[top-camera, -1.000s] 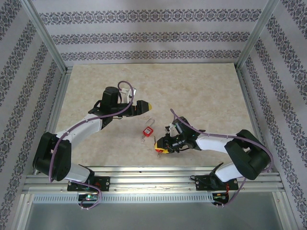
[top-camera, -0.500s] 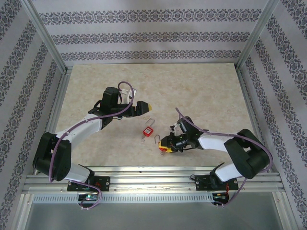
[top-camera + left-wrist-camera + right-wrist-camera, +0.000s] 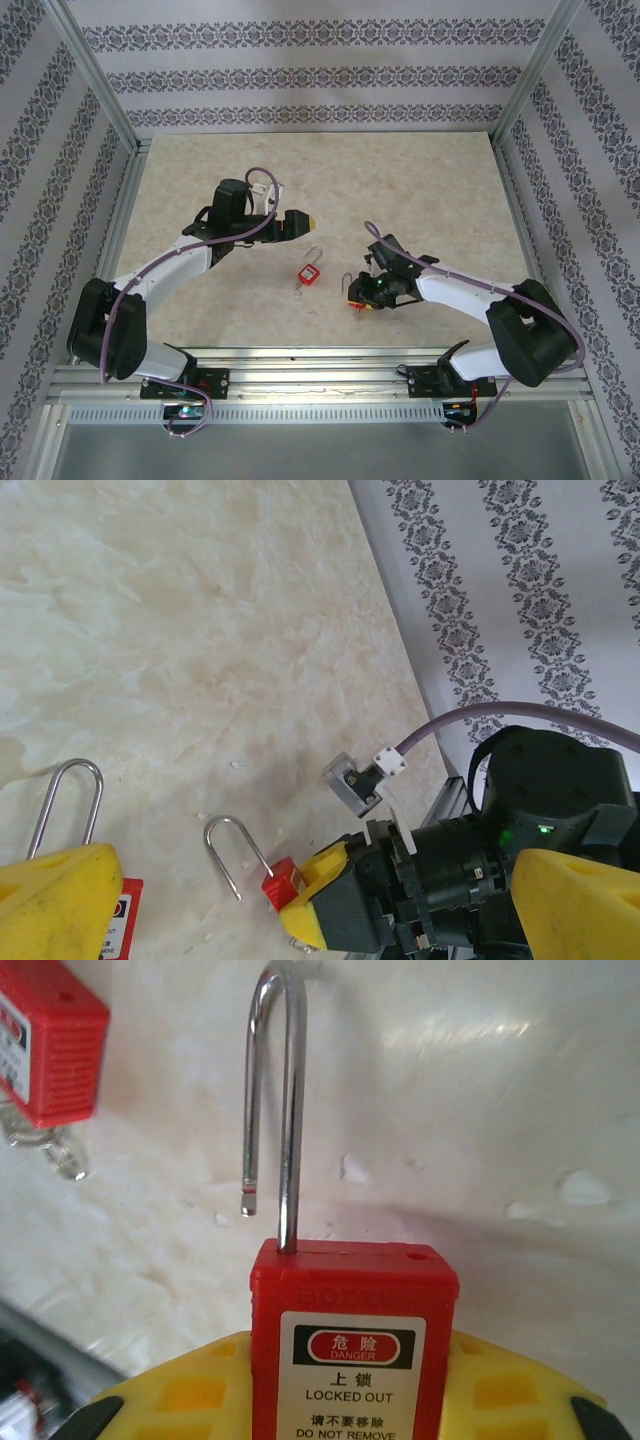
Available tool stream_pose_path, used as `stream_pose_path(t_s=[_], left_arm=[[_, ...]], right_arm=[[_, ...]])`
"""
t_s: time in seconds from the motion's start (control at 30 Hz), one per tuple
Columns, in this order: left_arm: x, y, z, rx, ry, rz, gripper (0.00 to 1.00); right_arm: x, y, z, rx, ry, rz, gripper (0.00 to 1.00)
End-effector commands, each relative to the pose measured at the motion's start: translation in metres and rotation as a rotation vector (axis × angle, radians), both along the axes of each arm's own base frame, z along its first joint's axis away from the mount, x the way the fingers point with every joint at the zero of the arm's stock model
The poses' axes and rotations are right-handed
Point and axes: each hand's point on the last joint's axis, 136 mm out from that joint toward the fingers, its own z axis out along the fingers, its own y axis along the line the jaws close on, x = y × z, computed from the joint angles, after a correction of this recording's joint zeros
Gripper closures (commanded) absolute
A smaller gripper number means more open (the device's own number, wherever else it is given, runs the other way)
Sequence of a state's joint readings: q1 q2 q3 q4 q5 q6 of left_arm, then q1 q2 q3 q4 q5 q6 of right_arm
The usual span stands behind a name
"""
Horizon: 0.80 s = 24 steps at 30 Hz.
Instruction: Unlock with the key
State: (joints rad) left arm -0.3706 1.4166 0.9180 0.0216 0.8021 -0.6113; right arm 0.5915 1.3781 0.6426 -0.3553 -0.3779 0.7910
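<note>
My right gripper [image 3: 358, 298] is shut on a red padlock [image 3: 354, 1350] labelled "LOCKED OUT". Its steel shackle [image 3: 275, 1090] is swung open, with the short leg free of the body. A second red padlock [image 3: 308, 272] lies flat on the table between the arms. A metal ring [image 3: 45, 1145] hangs at its lower end, and I cannot make out the key itself. My left gripper [image 3: 300, 226] hovers open just above and left of that lying padlock. Its yellow fingertips [image 3: 55, 900] sit at the bottom corners of the left wrist view.
The marbled tabletop [image 3: 400, 190] is boxed in by patterned walls and aluminium rails [image 3: 300, 352]. The right arm's wrist and cable [image 3: 500, 715] sit close to the left gripper's right side.
My right gripper has moved right and slightly away from the near edge, carrying its padlock along. The left arm and the lying padlock have stayed put.
</note>
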Motion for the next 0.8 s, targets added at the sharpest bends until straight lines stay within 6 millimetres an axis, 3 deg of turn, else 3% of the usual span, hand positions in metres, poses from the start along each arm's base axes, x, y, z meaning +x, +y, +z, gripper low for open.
stream_pose_path(t_s=[0.0,0.43,0.67,0.77], left_arm=[[0.001,0.008,0.03,0.009,-0.089,0.007,0.0],[-0.011,0.036,0.041,0.029,-0.11,0.05,0.0],[-0.014,0.042,0.045,0.034,-0.1,0.059,0.0],[-0.015,0.044,0.046,0.04,-0.096,0.063,0.0]], right_arm=[[0.012,-0.03,-0.01,-0.257,-0.052,-0.01,0.93],[0.047,-0.011,-0.033,-0.47,-0.064,-0.021,0.88],[0.043,-0.013,-0.035,-0.56,-0.044,-0.103,0.82],[0.035,-0.011,-0.036,-0.562,-0.034,-0.143,0.71]])
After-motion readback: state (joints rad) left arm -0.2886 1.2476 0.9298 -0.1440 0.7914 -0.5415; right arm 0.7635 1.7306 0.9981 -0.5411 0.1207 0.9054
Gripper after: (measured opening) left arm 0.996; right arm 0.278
